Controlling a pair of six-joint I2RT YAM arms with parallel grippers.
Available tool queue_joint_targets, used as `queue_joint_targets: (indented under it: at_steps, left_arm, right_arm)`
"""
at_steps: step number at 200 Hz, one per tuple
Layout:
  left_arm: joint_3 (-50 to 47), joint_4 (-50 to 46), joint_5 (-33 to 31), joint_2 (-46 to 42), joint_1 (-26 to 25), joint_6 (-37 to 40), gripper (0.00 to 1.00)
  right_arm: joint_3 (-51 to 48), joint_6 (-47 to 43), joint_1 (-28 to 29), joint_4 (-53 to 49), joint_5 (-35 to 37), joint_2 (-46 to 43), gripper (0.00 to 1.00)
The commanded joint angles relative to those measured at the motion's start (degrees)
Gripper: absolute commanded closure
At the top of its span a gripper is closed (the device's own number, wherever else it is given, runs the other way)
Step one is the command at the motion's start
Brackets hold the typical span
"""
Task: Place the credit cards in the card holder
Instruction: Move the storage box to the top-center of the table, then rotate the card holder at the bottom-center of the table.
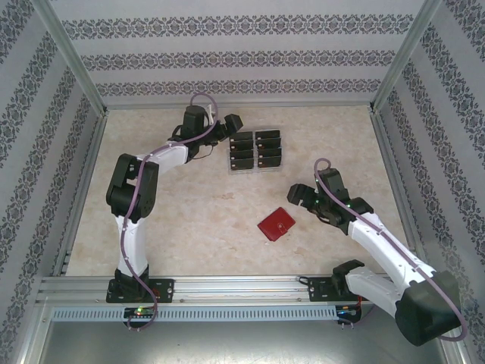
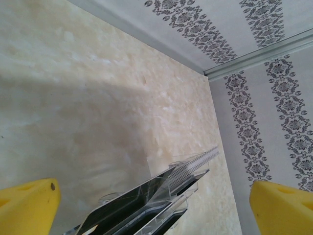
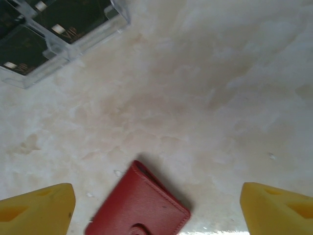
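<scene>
The card holder (image 1: pixel 276 224) is seen as a small red, leather-like wallet, folded shut, with a snap tab at the edge nearest the right claw (image 1: pixel 300 196). It lies flat on the table (image 1: pixel 189 220), just ahead of that claw and under the gap between its fingers, which are spread apart with nothing grasped. In the right wrist view the card holder (image 3: pixel 139 205) is turned diagonally to the line between the yellow fingers (image 3: pixel 36 210), one corner pointing away from the claw. Its long axis is slanted across the table.

The credit cards (image 1: pixel 255 148) are held in a clear tray (image 1: pixel 255 173), divided into two columns of compartments, each holding black cards with pale marks. The tray is placed just beside the left claw (image 1: pixel 230 123), whose fingers (image 2: pixel 283 208) are fully spread and empty. From there, the cards (image 2: pixel 127 200) are seen leaning in their slots.
</scene>
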Motion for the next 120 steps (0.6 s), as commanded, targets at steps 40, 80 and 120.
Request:
queue_joint_targets:
  at_steps: [40,80,120]
  left_arm:
    - [-12.5,-12.3,-13.5,-19.8,3.5,5.4,0.00]
    - [-24.8,-18.4,-12.2,-32.6,2.8,5.8,0.00]
    - [-35.2,-22.2,-12.3,-42.8,0.9,7.5,0.00]
  right_arm:
    - [1.3,7.1,9.8,-7.8,6.5,3.3,0.26]
    - [-2.4,11.4,11.5,-1.8,3.8,5.1,0.37]
    - [-2.8,11.6,11.5,1.7,2.0,9.3,0.39]
